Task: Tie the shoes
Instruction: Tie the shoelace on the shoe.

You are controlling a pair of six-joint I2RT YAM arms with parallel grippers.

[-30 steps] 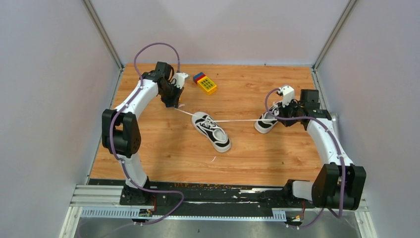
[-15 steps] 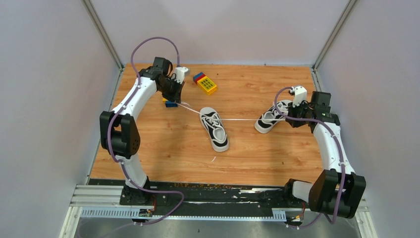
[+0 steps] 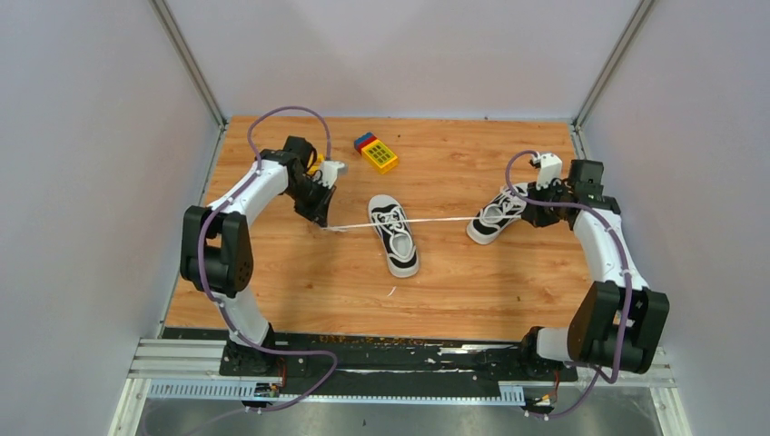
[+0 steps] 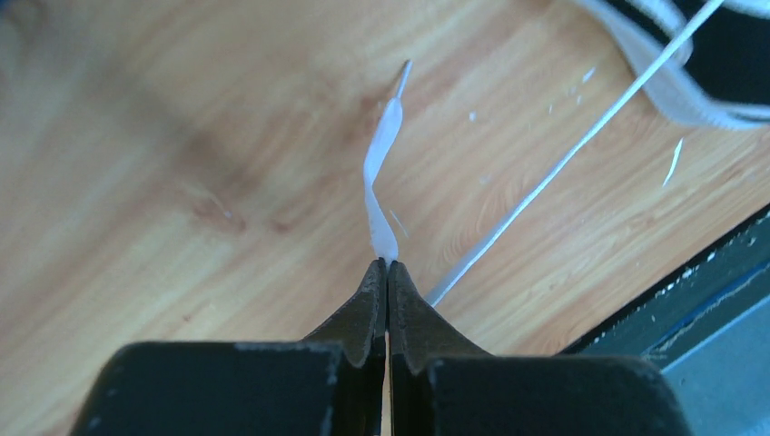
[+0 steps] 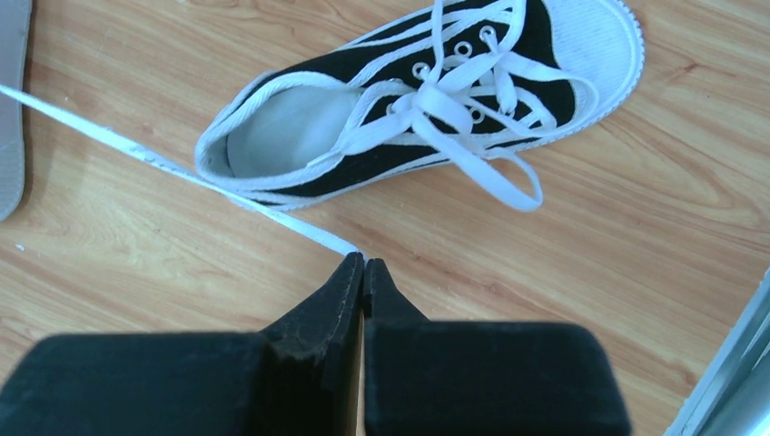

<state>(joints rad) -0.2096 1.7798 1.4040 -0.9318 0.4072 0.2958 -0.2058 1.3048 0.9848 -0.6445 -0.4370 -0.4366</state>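
Wooden table [image 3: 300,282] with two little black canvas sneakers on it. One shoe [image 3: 393,234] sits about mid-table, toe pointing at the far edge. The other shoe [image 3: 495,216] is over by the right edge, and from the right wrist camera it looks like it already has a bow in it. Toy blocks [image 3: 377,153] are up by the far edge, well apart from all this. No box, bin or tray anywhere, so nothing to report there.

The lace [image 3: 436,219] of the mid-table shoe is stretched in one straight white line across the boards, running out both ways from its top eyelets. The left gripper [image 3: 320,213] is on the left end, jaws pinched fully together, with a short tail and the plastic tip [image 4: 402,73] poking out past them. The right gripper [image 3: 536,213] is just beside the tied shoe, jaws likewise clamped tight, and the lace runs right into its tips.

Handling-wise, I'd guess these shoes are really light, so any pull drags the whole shoe instead of cinching. The lace is flat, floppy and thin. Grabbing near the ends like this seems right.
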